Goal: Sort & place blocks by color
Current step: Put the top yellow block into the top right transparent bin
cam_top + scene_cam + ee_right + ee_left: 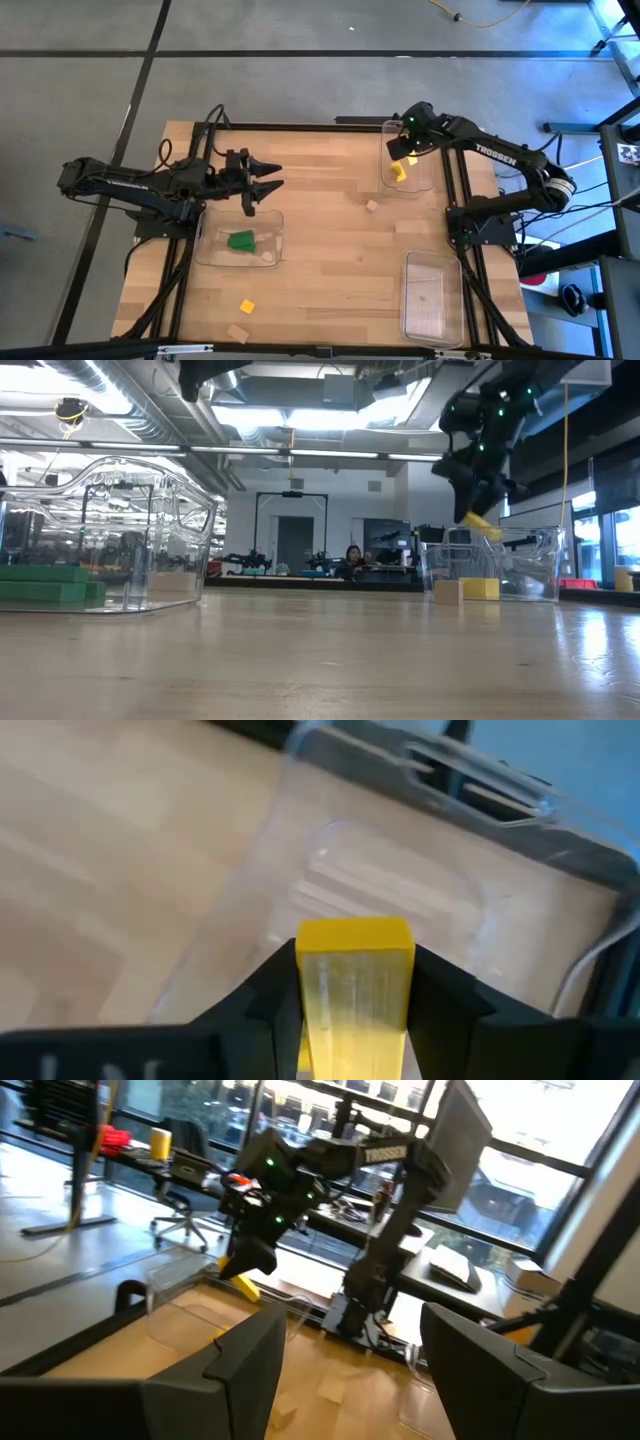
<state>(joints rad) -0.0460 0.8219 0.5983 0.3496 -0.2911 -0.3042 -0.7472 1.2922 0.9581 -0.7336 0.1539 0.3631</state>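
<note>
On the left side of the table, the left gripper [268,180] hangs in the air with its fingers [235,1365] spread apart and nothing between them. It waits just past the far edge of the left tray [212,252]. Inside that tray lie the green blocks [241,240], close together, and a pale one in the near corner.

Near the front edge of the table lie a loose yellow block [246,306] and a tan block [238,333], both outside any tray. Another small tan block [372,205] sits near the middle, between the left tray and the far right tray [428,184].

On the right, the right gripper [355,982] squeezes a long yellow block [354,982] between its two fingers. The block sticks out past the fingertips. It hangs above the far right tray, not touching it. One yellow block [399,172] already rests in that tray.

The step now looks like dropping the held yellow block in with its yellow friend. To do it well, the gripper should come down low over the middle of the tray, away from the walls, before it lets go. A drop from high up could make the block bounce out. It should also miss the yellow block already lying there.

A third tray [432,294] sits at the near right.
</note>
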